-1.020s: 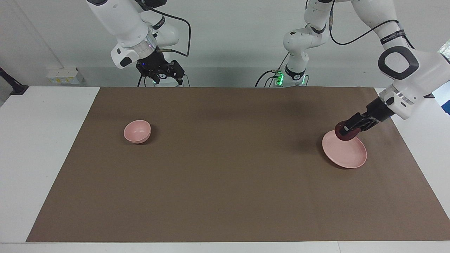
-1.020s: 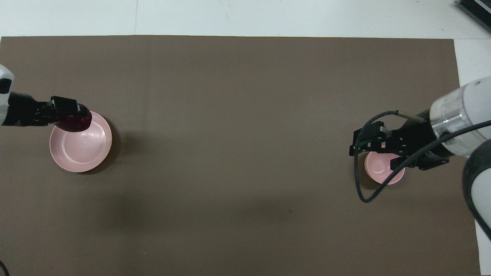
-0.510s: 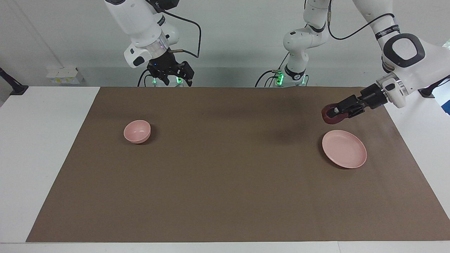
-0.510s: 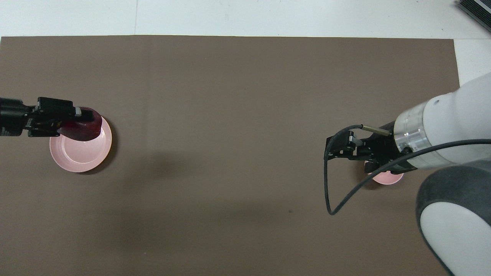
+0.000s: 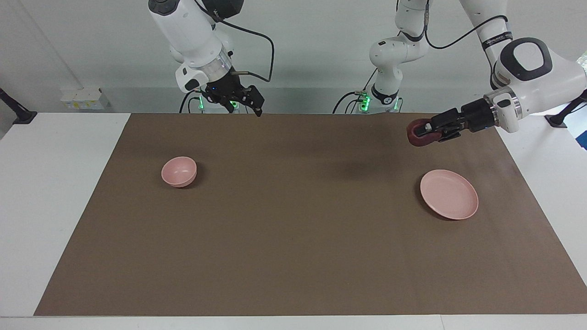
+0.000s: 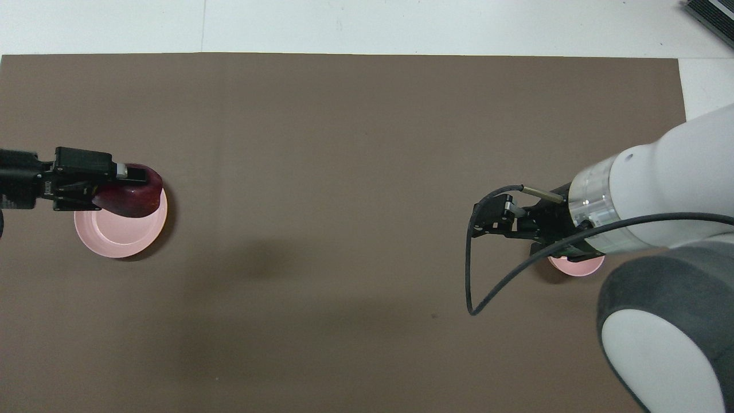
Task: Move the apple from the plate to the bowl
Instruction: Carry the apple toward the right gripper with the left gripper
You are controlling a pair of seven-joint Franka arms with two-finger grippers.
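My left gripper (image 5: 423,132) is shut on the dark red apple (image 5: 415,137) and holds it in the air, well clear of the pale pink plate (image 5: 449,200). In the overhead view the apple (image 6: 137,198) in the left gripper (image 6: 131,186) covers part of the rim of the empty plate (image 6: 114,238). The small pink bowl (image 5: 179,171) stands empty toward the right arm's end of the table. My right gripper (image 5: 244,108) is open and empty, raised high. In the overhead view the right gripper (image 6: 487,217) and its arm cover most of the bowl (image 6: 576,267).
A brown mat (image 5: 293,238) covers most of the white table (image 5: 55,192). A black cable (image 6: 476,281) loops from the right wrist. A small white box sits beyond the table at the right arm's end.
My left gripper has lifted the apple off the plate and carried it up and toward the table's middle. The right gripper has also moved toward the middle, away from over the bowl.
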